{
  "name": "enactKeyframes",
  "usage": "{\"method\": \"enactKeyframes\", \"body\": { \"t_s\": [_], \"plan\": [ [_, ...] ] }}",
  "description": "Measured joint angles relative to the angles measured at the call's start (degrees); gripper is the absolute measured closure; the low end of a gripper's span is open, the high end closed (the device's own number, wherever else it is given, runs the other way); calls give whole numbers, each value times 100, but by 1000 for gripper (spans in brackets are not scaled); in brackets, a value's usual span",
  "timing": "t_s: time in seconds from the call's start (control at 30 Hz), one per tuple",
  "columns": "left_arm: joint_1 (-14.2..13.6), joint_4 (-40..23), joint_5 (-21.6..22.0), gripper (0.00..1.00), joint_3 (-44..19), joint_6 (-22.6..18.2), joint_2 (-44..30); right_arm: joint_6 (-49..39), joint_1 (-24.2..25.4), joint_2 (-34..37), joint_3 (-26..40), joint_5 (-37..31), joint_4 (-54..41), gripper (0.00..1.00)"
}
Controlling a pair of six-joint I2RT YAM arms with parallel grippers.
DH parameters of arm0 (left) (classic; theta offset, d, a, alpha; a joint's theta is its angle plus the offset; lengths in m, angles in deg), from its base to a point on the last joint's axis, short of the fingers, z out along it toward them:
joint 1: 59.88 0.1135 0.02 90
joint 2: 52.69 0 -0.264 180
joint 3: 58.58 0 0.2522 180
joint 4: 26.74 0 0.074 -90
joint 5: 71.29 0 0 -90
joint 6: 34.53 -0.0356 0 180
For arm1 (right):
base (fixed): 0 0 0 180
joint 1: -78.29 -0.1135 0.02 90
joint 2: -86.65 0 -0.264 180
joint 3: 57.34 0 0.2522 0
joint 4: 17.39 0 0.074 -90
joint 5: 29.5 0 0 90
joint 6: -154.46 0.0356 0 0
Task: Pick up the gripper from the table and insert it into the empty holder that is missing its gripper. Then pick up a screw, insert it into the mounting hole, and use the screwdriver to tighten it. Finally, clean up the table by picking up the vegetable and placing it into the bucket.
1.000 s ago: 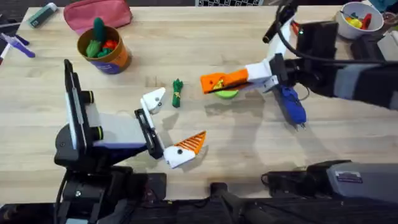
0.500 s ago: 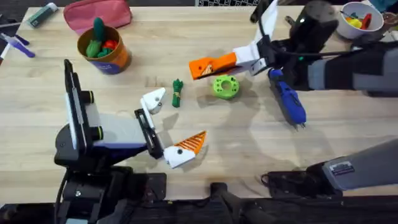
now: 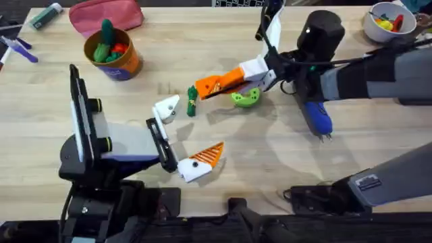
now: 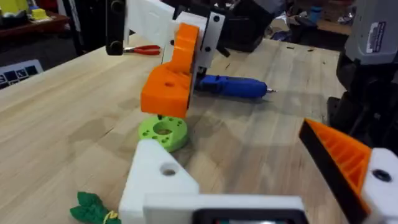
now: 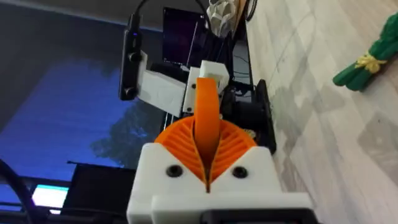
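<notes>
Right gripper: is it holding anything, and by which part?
Yes. The right gripper pinches the orange fingertip by its near end, squeezed across its flat sides.

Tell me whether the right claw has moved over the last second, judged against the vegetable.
Yes. In the overhead view the right claw has swung leftward across the table, and its orange tip now sits right beside the vegetable, which has stayed put.

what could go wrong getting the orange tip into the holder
The vegetable lies between the right gripper and the holder, so the approach may knock it. The tip is pinched edge-on between the pads, so it may twist or slip when pressed in. The green disc sits right under that arm and could get dragged.
</notes>
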Motion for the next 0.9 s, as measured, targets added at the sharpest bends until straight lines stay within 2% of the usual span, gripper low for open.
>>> {"method": "enactKeyframes", "body": {
  "t_s": [0.9],
  "plan": [
    [0,-1,0,15,0,0,-1,-24,-526,106,-92,0,-161,992]
  ]
}}
